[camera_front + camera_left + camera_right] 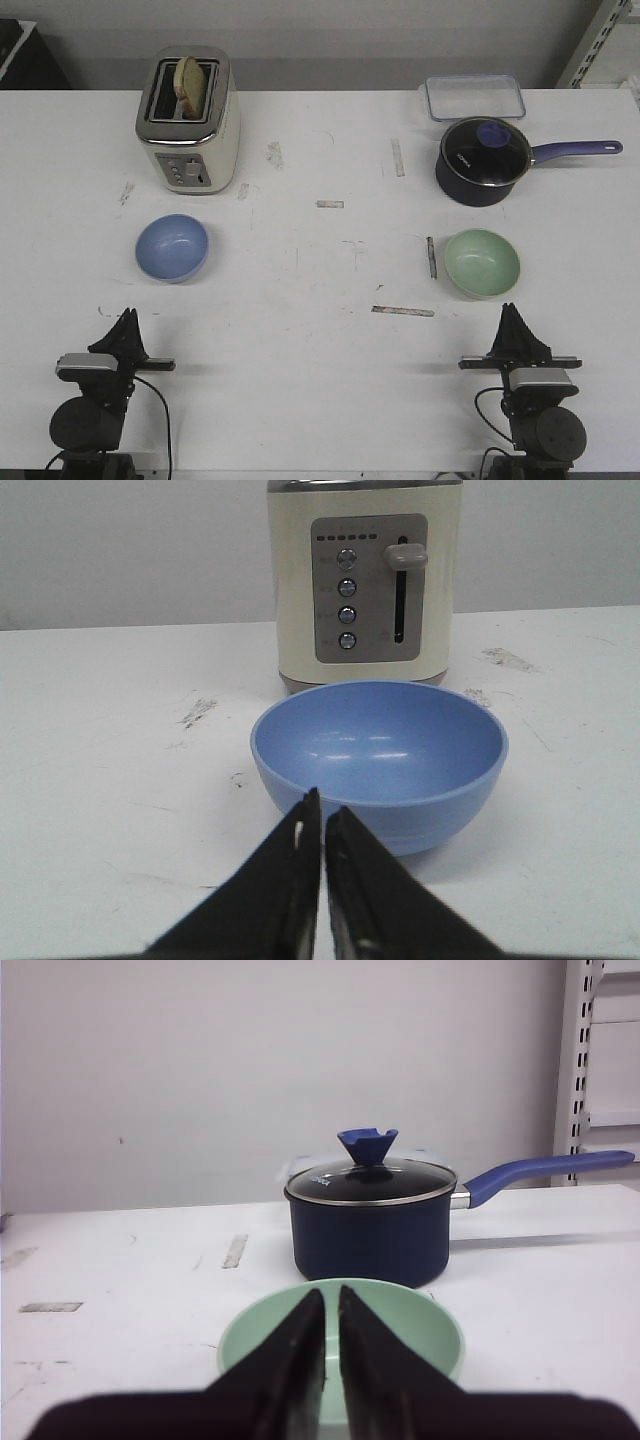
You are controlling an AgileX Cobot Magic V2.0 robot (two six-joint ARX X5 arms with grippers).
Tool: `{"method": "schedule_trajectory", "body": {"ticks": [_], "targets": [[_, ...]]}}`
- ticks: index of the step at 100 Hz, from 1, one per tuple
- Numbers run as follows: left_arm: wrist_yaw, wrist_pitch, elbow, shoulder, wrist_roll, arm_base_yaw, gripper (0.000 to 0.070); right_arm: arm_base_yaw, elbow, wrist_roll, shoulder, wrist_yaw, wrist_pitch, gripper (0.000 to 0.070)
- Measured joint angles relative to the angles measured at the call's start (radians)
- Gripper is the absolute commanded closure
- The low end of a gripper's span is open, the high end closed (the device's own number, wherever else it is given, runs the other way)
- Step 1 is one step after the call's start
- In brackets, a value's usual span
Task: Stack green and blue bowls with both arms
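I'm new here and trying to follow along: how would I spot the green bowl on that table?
Find the dark blue saucepan with its long handle, on the right side of the white table. Just in front of it, nearer the robot's right gripper, sits the green bowl: small, round, empty, pale mint, unlike the blue bowl by the toaster.

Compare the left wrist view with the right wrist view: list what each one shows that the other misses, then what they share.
Only the left wrist view shows the blue bowl and, behind it, the cream toaster with its buttons and lever. Only the right wrist view shows the green bowl, the lidded dark blue saucepan behind it, and white shelving at the edge. Both share the white table, a pale wall, and a nearly closed pair of black jaws aimed at an empty bowl.
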Motion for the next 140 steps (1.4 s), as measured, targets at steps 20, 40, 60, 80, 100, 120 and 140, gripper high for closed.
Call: {"method": "schedule_trajectory", "body": {"ticks": [20,40,60,80,100,120,140], "targets": [[0.0,0.0,0.0,0.0,0.0,0.0,0.0699,0.0,0.0,0.0,0.0,0.0,0.0,0.0688],[0.0,0.0,0.0,0.0,0.0,0.0,0.0699,0.0,0.0,0.0,0.0,0.0,0.014,0.0688],[0.0,0.0,0.0,0.0,0.0,0.0,0.0699,0.0,0.0,0.0,0.0,0.0,0.014,0.0688],[0.0,0.0,0.0,0.0,0.0,0.0,0.0699,0.0,0.034,-0.002,0.001,0.0,-0.055,0.0688],[0.0,0.0,0.0,0.0,0.0,0.0,0.0699,0.0,0.157,-0.016,0.066,0.0,-0.098,0.0688],[0.0,0.0,0.0,0.0,0.0,0.0,0.0699,0.0,0.28,-0.023,0.219,0.0,-0.148,0.0688],[0.0,0.0,0.0,0.0,0.0,0.0,0.0699,0.0,0.406,-0.023,0.398,0.0,-0.143,0.0688]]}}
